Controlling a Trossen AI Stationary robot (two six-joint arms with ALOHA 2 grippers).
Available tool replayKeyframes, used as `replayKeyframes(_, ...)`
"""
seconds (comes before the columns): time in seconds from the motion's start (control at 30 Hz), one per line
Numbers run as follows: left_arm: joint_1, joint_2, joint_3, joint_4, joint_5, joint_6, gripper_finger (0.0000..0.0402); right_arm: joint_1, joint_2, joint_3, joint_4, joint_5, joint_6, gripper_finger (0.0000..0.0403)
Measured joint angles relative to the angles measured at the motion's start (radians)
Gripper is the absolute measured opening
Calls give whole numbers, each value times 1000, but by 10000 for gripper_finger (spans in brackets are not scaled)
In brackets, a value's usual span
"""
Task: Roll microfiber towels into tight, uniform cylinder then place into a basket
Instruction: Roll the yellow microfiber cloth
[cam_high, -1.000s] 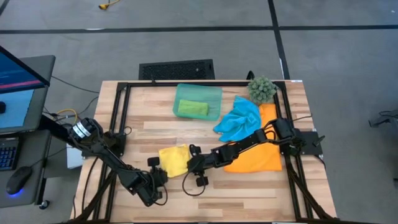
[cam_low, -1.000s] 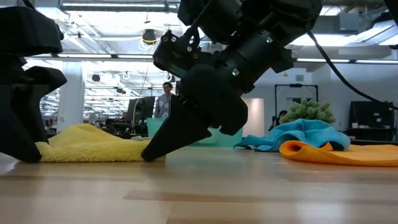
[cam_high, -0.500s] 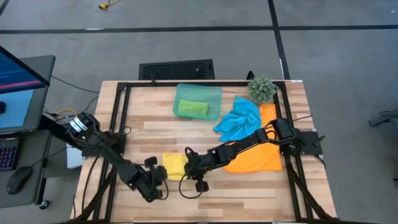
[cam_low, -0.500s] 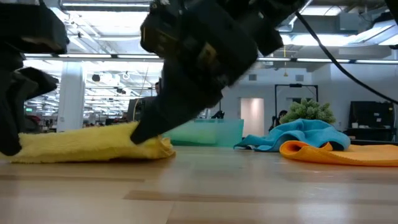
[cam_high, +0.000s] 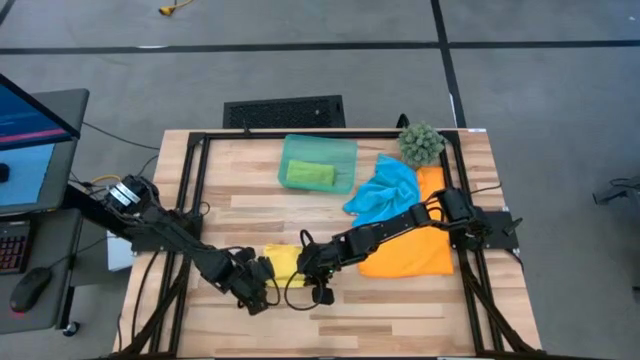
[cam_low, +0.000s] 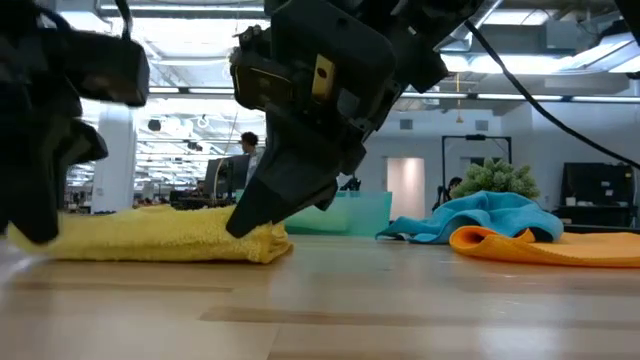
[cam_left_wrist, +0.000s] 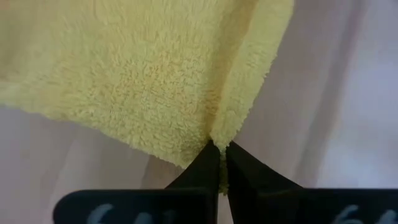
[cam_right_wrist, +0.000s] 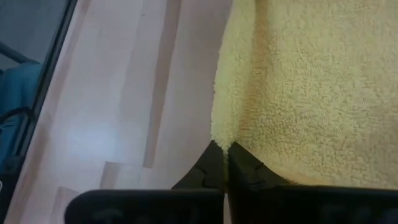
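The yellow towel (cam_high: 282, 266) lies bunched on the table near its front edge, between my two grippers. My left gripper (cam_high: 262, 274) is shut on its left end and my right gripper (cam_high: 303, 266) on its right end. In the low view the yellow towel (cam_low: 150, 235) is a low flat bundle resting on the wood. A green towel (cam_high: 310, 174) lies rolled inside the teal basket (cam_high: 345, 150) at the back. The blue towel (cam_high: 385, 192) is heaped on the flat orange towel (cam_high: 415, 250) at the right. My left gripper pinches the towel's left near corner (cam_left_wrist: 219, 146) between its two fingertips, where a fold runs into the corner. The fingers slant steeply down. The towel's body rests on the table. My right gripper pinches the towel's right near corner (cam_right_wrist: 224, 134) at a folded edge between its fingertips. Its fingers (cam_low: 250, 215) slant down from the table's right side. The towel stays on the wood below them.
A spiky green plant ball (cam_high: 421, 143) stands at the back right corner. A black frame (cam_high: 190, 190) runs along the table's edges. Bare wood lies along the table's front edge (cam_high: 400, 310). A desk with a monitor (cam_high: 30, 120) stands to the left.
Both grippers have shut on the yellow towel's ends, rolled their wrists and risen a little. My left gripper has hardly moved sideways. The towel has drawn in from a wider spread mound to a narrower, flatter bundle.
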Motion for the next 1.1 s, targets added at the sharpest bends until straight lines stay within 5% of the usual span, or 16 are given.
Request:
replayKeyframes(0.37, 47, -92, 0, -99, -3, -83, 4, -23, -2, 2, 0, 1, 112, 11)
replayKeyframes(0.83, 158, -89, -4, -134, -26, 12, 8, -34, 0, 0, -15, 7, 219, 7)
replayKeyframes(1.1, 159, -89, -5, -151, -34, 67, 81, -29, 5, -3, -37, -14, 212, 8)
